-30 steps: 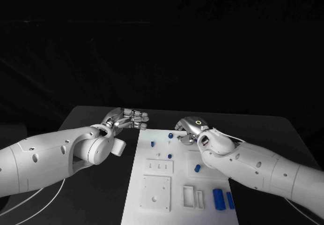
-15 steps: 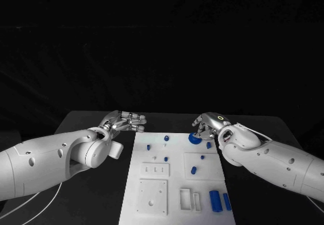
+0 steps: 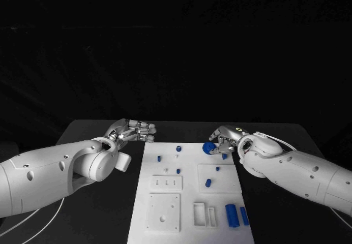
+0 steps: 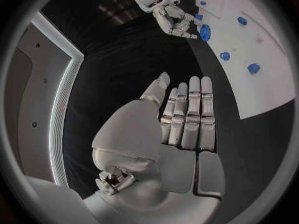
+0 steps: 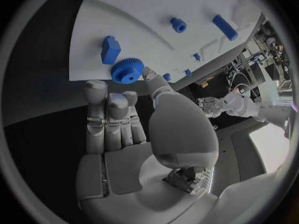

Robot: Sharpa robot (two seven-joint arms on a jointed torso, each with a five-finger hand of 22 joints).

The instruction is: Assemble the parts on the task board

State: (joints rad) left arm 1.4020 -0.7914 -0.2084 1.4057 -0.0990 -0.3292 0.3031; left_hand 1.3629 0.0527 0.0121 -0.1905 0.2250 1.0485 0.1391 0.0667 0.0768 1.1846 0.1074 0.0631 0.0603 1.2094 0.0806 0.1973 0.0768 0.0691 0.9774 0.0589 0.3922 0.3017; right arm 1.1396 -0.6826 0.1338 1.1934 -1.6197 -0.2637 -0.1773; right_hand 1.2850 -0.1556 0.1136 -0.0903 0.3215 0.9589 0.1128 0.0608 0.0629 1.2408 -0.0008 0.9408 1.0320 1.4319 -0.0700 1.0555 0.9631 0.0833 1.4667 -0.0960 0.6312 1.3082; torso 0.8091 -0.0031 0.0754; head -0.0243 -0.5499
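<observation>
Gear [image 3: 209, 148] at right hand's fingertips; left hand [image 3: 136, 130] flat, empty.

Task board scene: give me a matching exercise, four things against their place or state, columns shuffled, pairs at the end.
Things
1. blue gear
2. left hand
3. two long blue pieces
4. task board

Place or state
A. beside the board's far left corner, holding nothing
B. white plate lying in the middle of the black table
C. at the right hand's fingertips, at the board's far right end
D. side by side at the board's near right corner

Pairs: 1-C, 2-A, 3-D, 4-B
</observation>
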